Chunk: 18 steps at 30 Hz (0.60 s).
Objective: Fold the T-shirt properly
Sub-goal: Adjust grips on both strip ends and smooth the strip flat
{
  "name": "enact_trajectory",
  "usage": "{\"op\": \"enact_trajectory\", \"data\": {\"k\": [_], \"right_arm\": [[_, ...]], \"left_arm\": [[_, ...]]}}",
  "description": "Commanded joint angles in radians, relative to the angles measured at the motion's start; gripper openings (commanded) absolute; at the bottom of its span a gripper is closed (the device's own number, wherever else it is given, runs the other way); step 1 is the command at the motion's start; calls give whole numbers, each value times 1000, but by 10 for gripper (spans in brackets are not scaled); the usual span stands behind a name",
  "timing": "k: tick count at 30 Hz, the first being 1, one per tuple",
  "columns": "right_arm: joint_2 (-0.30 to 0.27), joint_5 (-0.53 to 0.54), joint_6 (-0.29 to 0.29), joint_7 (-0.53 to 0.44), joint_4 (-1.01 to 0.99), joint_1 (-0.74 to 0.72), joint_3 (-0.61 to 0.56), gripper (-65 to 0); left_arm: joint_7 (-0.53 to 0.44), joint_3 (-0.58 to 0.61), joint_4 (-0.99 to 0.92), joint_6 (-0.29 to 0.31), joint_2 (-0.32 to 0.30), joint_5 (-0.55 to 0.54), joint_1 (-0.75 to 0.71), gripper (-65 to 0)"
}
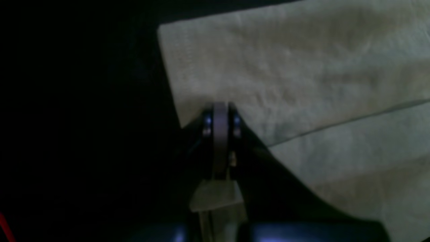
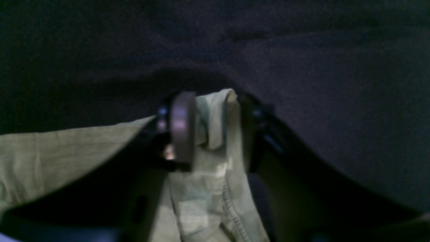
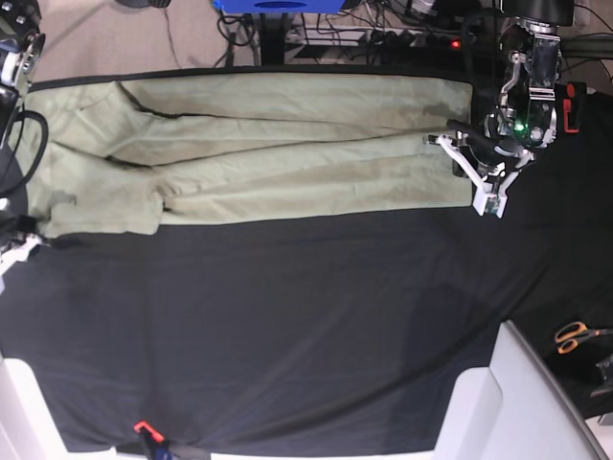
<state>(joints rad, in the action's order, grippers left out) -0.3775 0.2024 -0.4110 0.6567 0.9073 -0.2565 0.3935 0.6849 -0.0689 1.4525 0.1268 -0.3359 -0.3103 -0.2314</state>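
Observation:
The pale green T-shirt lies in a long folded band across the top of the black cloth. My left gripper is shut on the shirt's edge near a corner; in the base view that left gripper sits at the band's right end. My right gripper has a bunched, stitched fold of the T-shirt filling the gap between its fingers. In the base view the right gripper shows only partly, at the shirt's left end.
Orange-handled scissors lie at the right, off the cloth. A white slanted panel cuts across the bottom right corner. An orange clip holds the cloth's near edge. Cables and a blue frame crowd the far side.

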Motion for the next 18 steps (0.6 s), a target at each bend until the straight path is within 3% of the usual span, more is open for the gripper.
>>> {"op": "enact_trajectory", "data": {"k": [1, 8, 12, 18], "right_arm": [[-22, 6, -1, -16, 2, -23, 5, -507], [-24, 6, -1, -16, -23, -25, 5, -549], [-27, 6, -1, -18, -26, -25, 5, -650], [-28, 6, 1, -19, -26, -25, 5, -648]], "left_arm": [[-14, -2, 14, -5, -15, 1, 5, -650], [-17, -2, -66, -5, -15, 1, 8, -650], [-18, -2, -69, -5, -13, 1, 8, -650], [-18, 4, -77, -5, -13, 1, 8, -650]]}}
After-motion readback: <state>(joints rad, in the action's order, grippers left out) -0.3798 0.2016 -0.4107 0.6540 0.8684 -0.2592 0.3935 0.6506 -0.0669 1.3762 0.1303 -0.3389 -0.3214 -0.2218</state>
